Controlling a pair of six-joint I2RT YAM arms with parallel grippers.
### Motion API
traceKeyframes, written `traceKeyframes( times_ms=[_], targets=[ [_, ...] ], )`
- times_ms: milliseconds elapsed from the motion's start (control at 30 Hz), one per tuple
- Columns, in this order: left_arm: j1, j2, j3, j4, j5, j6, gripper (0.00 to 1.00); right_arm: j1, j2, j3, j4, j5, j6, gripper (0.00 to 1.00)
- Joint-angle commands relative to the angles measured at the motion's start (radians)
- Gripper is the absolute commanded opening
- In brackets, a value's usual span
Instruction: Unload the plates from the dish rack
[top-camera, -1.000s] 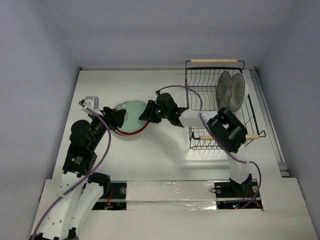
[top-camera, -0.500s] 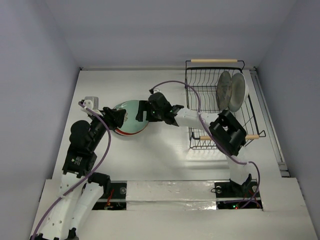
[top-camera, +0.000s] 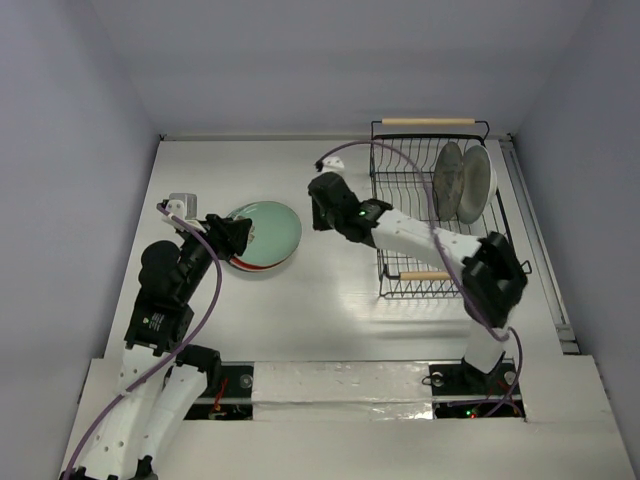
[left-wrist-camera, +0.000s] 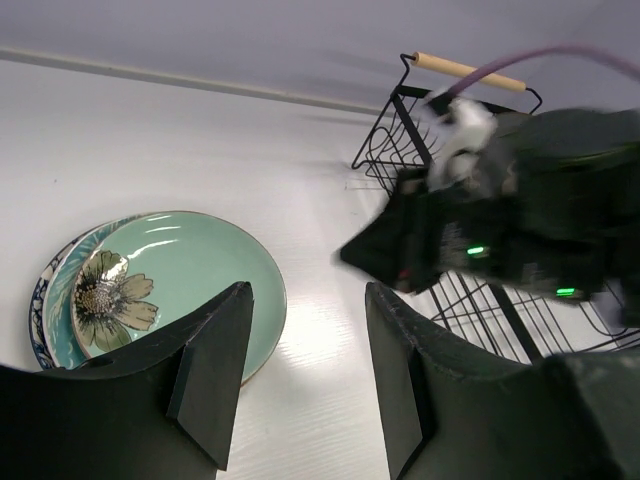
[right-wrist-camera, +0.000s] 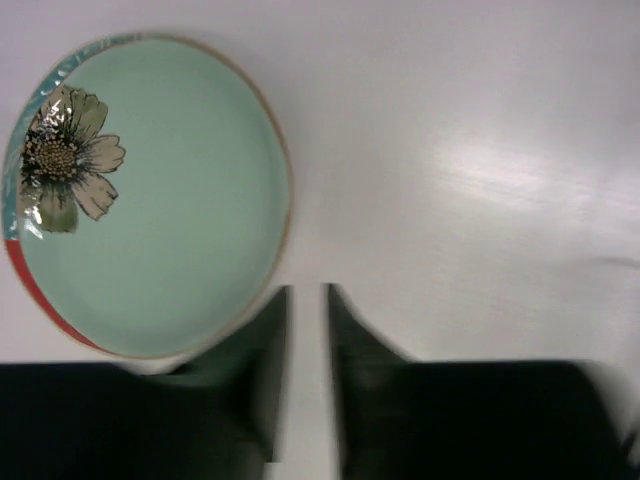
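A pale green plate (top-camera: 268, 228) with a flower print lies flat on top of a stack on the table, over a red plate (top-camera: 262, 266) and a blue-white patterned plate (left-wrist-camera: 40, 300). It also shows in the left wrist view (left-wrist-camera: 180, 280) and the right wrist view (right-wrist-camera: 150, 190). My right gripper (top-camera: 320, 208) hovers just right of the stack, jaws a narrow gap apart (right-wrist-camera: 305, 290), empty. My left gripper (top-camera: 240, 238) is open and empty at the stack's left edge (left-wrist-camera: 305, 290). The black wire dish rack (top-camera: 428, 122) holds a grey-brown plate (top-camera: 448, 180) and a white plate (top-camera: 478, 183) upright.
The small white-grey piece on the left arm is its wrist camera mount. The rack's near wooden handle (top-camera: 430, 275) lies under the right arm. Walls close the table on the left, back and right.
The right gripper let go of the pale green plate, which now lies flat on the stack, and drew back to the right and away from it. The left arm has not moved.
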Motion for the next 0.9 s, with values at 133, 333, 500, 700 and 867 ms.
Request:
traceKeyframes(
  times_ms=[133,333,500,700,867],
  targets=[
    [0.004,-0.001,0.018,0.045,0.008,0.003,0.39,-0.056,-0.437,-0.089,-0.009,0.327,-0.155,0.0],
    [0.004,0.0,0.016,0.043,-0.01,0.001,0.03,-0.353,-0.637,-0.187,-0.045,0.277,-0.203,0.11],
    [0.004,0.003,0.016,0.045,-0.007,0.001,0.04,-0.496,-0.592,-0.15,-0.163,0.361,-0.245,0.53],
    [0.004,-0.003,0.016,0.04,-0.006,0.0,0.22,-0.648,-0.491,-0.123,-0.151,0.188,-0.281,0.65],
    [0.004,-0.001,0.018,0.039,-0.006,0.001,0.28,-0.692,-0.365,-0.096,-0.168,0.16,-0.295,0.62]
  ],
)
